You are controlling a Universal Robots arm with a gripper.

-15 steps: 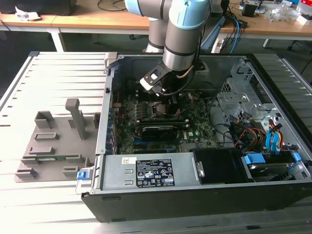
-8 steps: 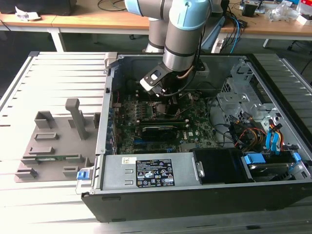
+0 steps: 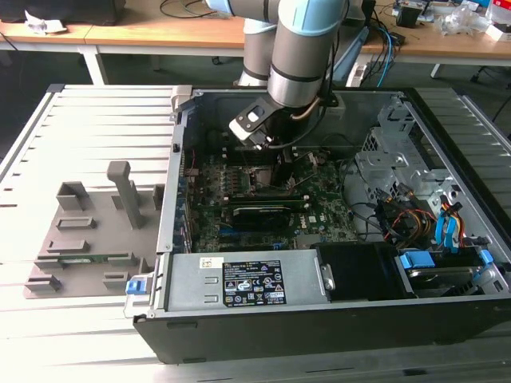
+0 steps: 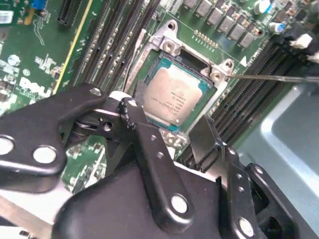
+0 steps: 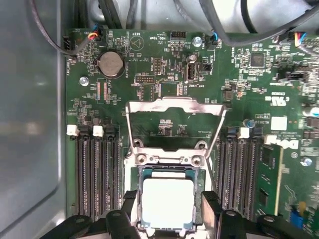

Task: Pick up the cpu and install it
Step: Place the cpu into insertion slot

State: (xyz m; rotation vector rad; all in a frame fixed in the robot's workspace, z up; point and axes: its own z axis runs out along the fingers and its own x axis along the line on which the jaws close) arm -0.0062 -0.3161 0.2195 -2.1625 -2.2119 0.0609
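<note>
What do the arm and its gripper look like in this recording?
The arm is made of grey metal tube sections with light-blue joint caps. A small white-and-black box is mounted at its wrist, and a thin dark cable runs beside it. The gripper is black, built of jointed linkage bars pinned with round silver rivets.

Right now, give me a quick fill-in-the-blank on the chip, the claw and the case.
1. The chip lies in the ___ on the green board.
2. The hinged metal frame is ___, not shut over the chip.
3. The claw hangs just over the silvery square ___.
4. The grey fixture lies outside the computer case, on the exterior view's ___.
Missing words: socket; open; chip; left.
</note>
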